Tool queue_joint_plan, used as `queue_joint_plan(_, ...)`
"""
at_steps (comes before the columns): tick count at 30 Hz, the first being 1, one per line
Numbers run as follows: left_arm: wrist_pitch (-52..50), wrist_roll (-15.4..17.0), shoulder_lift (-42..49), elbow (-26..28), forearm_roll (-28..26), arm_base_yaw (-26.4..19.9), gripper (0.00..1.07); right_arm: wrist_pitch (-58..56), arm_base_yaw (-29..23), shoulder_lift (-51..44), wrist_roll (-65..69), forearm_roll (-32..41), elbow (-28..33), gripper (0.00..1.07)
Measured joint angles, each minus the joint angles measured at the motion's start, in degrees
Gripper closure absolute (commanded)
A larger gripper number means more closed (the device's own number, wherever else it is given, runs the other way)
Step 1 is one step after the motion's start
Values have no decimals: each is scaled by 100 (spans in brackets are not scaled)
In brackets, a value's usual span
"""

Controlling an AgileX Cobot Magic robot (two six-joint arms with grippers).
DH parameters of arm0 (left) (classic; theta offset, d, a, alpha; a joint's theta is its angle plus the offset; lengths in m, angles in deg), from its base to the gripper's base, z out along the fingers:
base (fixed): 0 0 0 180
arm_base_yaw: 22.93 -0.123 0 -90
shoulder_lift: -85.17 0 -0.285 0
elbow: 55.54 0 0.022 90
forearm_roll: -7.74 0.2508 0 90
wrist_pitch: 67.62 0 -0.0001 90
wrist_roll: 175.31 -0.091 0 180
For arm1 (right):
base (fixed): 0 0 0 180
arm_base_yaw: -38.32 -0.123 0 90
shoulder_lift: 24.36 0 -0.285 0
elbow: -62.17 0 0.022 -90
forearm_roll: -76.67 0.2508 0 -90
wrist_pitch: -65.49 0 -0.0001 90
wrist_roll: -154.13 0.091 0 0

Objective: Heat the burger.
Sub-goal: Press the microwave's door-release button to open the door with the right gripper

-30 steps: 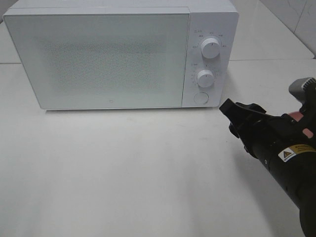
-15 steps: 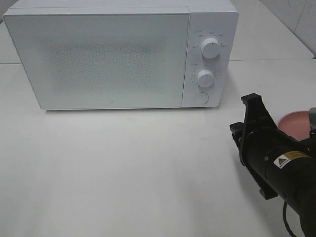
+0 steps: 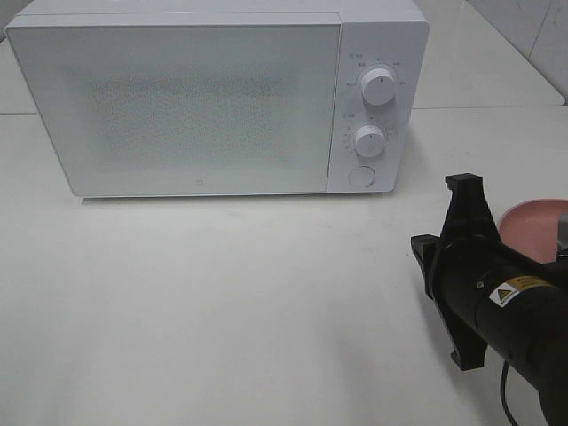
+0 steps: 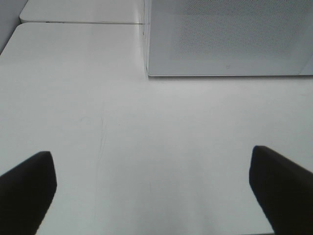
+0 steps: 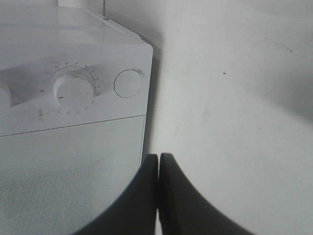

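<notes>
- The left gripper (image 4: 154,188) is held well above the white table (image 4: 146,137). Its two dark fingers (image 4: 27,191) are spread wide apart and only bare tabletop is framed between them.
- The right gripper (image 5: 158,164) is seen with its fingers (image 5: 142,196) pressed flat against each other, tips touching, and nothing is pinched.
- In the high view the black right arm (image 3: 506,302) is parked at the front right of the table. Its front end is turned toward the microwave's control side but is kept apart from it.
- The white microwave (image 3: 382,35) is set at the back of the table with its door (image 3: 177,106) shut. The dotted door panel can't really be seen through.
- On the control strip, an upper knob (image 3: 379,87) is stacked over a lower knob (image 3: 368,140), with a round button (image 3: 360,176) under both.
- A pink plate (image 3: 535,226) is tucked at the right edge, just behind the right arm. Only a slice of it is shown.
- The burger isn't picked up by any of the three views, so where it sits can't be told.
</notes>
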Motion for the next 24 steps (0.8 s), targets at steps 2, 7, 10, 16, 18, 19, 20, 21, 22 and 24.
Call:
queue_joint_plan(2,0,0,0,0,0,0,7,0,0,0,0,0,0,107)
queue_joint_plan(7,0,0,0,0,0,0,7,0,0,6,0,6,-6,107)
queue_joint_plan(10,0,0,0,0,0,0,7,29,0,143,52,46,-74,107)
queue_joint_plan(16,0,0,0,0,0,0,7,92,0,705,286,63,-407,107)
queue_joint_plan(18,0,0,0,0,0,0,7,115,29,773,309,34,-464,107)
queue_joint_plan(19,0,0,0,0,0,0,7,126,138,882,355,-97,-573,107)
queue_joint_plan(20,0,0,0,0,0,0,7,126,138,882,355,-97,-573,107)
queue_joint_plan(21,0,0,0,0,0,0,7,132,212,934,361,-172,-630,107)
queue_joint_plan(22,0,0,0,0,0,0,7,132,378,1026,395,-304,-733,107)
queue_joint_plan(24,0,0,0,0,0,0,7,132,435,1060,395,-350,-779,107)
